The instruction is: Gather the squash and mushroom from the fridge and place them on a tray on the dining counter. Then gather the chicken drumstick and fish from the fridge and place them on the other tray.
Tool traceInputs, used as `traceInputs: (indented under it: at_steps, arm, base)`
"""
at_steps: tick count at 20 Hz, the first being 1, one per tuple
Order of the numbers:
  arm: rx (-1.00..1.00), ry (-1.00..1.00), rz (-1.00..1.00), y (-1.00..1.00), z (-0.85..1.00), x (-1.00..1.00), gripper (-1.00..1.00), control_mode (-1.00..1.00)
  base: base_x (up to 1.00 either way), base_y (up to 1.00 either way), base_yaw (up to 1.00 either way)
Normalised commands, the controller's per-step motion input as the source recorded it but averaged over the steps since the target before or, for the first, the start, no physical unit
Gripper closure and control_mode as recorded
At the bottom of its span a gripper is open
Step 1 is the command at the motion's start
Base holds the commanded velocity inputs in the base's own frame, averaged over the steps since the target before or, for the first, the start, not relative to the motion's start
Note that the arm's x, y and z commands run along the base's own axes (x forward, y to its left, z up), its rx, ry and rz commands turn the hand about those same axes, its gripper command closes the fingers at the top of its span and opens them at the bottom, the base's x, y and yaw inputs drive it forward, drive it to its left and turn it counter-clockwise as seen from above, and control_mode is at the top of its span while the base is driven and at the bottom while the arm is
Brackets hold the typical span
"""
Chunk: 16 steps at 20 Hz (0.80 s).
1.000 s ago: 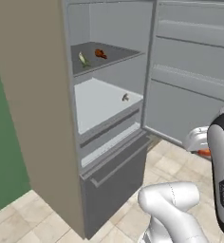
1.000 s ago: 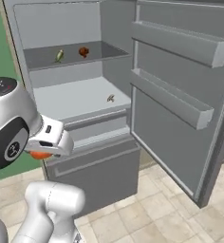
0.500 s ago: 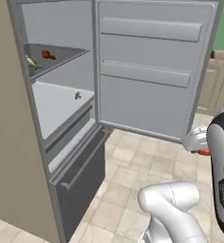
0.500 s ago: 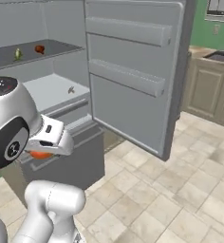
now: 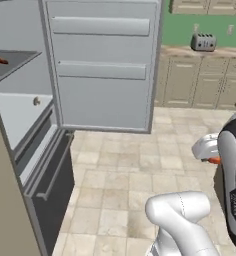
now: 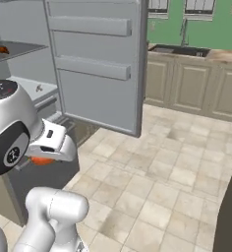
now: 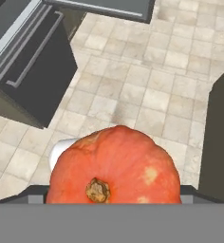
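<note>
Base swung away from fridge (image 5: 102,65) (door open); claw (image 7: 115,201) clamped wide on squash (image 7: 114,166), bound for worktop tray.

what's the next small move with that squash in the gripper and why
Probably keep turning the base away from the fridge toward the dining counter. The orange squash sits in the gripper, the fridge door hangs open at the left, and floor tiles lie ahead.
</note>
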Motion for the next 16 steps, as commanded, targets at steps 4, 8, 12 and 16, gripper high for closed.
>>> traceInputs:
  at_steps: [4, 8, 12, 16]
  arm:
    - [0.0, 0.0, 0.0, 0.0, 0.0, 0.0, 1.0, 1.0]
    - [0.0, 0.0, 0.0, 0.0, 0.0, 0.0, 1.0, 1.0]
    - [0.0, 0.0, 0.0, 0.0, 0.0, 0.0, 1.0, 1.0]
    - [0.0, 0.0, 0.0, 0.0, 0.0, 0.0, 1.0, 1.0]
  base:
    - [-0.81, -0.14, -0.39]
    - [-0.82, -0.15, -0.33]
    - [-0.54, -0.13, -0.2]
    - [-0.2, 0.0, 0.02]
